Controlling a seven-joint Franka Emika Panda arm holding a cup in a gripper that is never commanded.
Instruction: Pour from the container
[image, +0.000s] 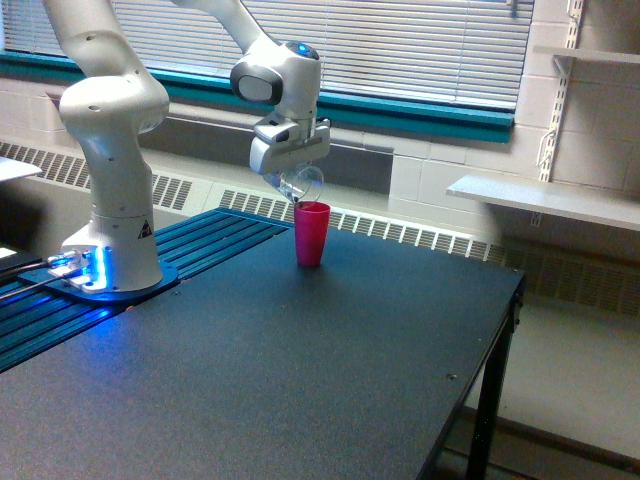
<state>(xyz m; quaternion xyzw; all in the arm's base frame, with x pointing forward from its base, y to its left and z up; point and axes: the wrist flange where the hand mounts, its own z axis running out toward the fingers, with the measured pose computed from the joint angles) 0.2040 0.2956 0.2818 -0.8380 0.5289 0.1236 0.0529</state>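
**Clear cup tipped over the pink cup**

The container (300, 184), a small clear plastic cup, hangs steeply tilted in the gripper (291, 172), which is clamped on it; its mouth points down toward the pink cup (311, 234) directly below. Almost no brown shows inside. The pink cup stands upright on the dark table (300, 370), near the back edge. Nothing blocks the space between them.

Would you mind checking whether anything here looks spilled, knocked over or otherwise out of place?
Nothing stands out. The pink cup stands upright on the black table, and no granules show on the tabletop around it. The clear container is tilted over that cup in the gripper, as pouring would require.
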